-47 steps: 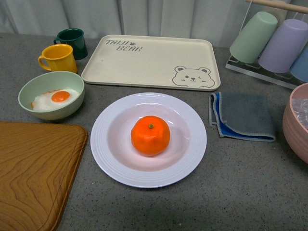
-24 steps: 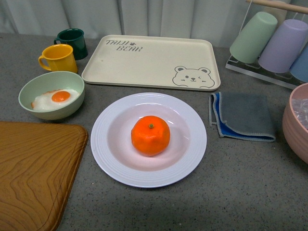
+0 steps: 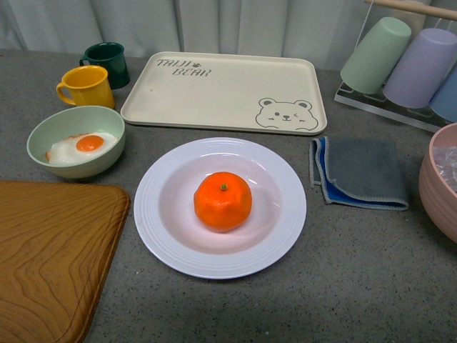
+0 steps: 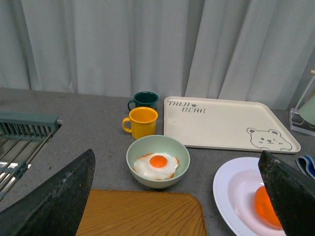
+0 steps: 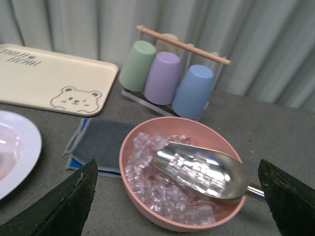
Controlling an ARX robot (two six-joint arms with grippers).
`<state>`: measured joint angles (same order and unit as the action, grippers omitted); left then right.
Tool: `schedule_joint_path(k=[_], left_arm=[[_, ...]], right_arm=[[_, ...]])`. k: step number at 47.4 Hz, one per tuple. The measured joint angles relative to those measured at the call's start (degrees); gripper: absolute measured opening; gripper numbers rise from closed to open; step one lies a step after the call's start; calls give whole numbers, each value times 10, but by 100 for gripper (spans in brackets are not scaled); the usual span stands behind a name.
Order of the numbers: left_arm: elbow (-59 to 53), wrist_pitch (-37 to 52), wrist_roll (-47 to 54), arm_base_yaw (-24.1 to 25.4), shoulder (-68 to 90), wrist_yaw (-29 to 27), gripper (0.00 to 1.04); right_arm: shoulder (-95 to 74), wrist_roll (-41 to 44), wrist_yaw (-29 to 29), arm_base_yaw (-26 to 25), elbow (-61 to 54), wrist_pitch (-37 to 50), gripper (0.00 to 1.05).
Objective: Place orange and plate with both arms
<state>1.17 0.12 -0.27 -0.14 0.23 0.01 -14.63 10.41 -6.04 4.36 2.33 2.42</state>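
Where writing can be read, it is printed on the cream tray (image 3: 228, 93): "TAIJI BEAR" at one corner, with a winking bear face (image 3: 287, 114) drawn at the opposite one. No other label is seen.

The orange (image 3: 223, 201) is seated in the middle of the white plate (image 3: 161, 232), stem dot up. From the plate, the tray is placed at 12 o'clock, a pale green bowl (image 3: 43, 132) with a fried egg (image 3: 82, 146) at 10 o'clock, a folded grey-blue cloth (image 3: 360, 171) at 3 o'clock, and a wooden board (image 3: 50, 264) at 8 o'clock. The board is cut off by the picture's edge. A yellow mug (image 3: 87, 86) and a dark green mug (image 3: 107, 61) are set beyond the green bowl.

No arm is shown in the front view. In the left wrist view the left gripper (image 4: 175, 153) is spread wide with nothing held, and the orange is half hidden behind one finger (image 4: 288, 196). The right gripper (image 5: 177, 162) is likewise held wide apart and empty above a pink bowl (image 5: 162, 119) of ice cubes (image 5: 147, 172) and a metal scoop (image 5: 206, 167). In the front view that pink bowl is cropped, as is the blue cup (image 3: 446, 96) on the rack.
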Motion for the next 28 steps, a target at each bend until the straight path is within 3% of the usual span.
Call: schedule_joint_path(k=[10, 22, 28], left_arm=[[0, 0, 0, 0, 0, 0, 98], [0, 0, 0, 0, 0, 0, 98], [0, 0, 0, 0, 0, 0, 98]], right_arm=[[-300, -35, 51, 39, 62, 183, 95], [-586, -233, 196, 80, 163, 202, 95], [-665, -300, 225, 89, 200, 204, 95]])
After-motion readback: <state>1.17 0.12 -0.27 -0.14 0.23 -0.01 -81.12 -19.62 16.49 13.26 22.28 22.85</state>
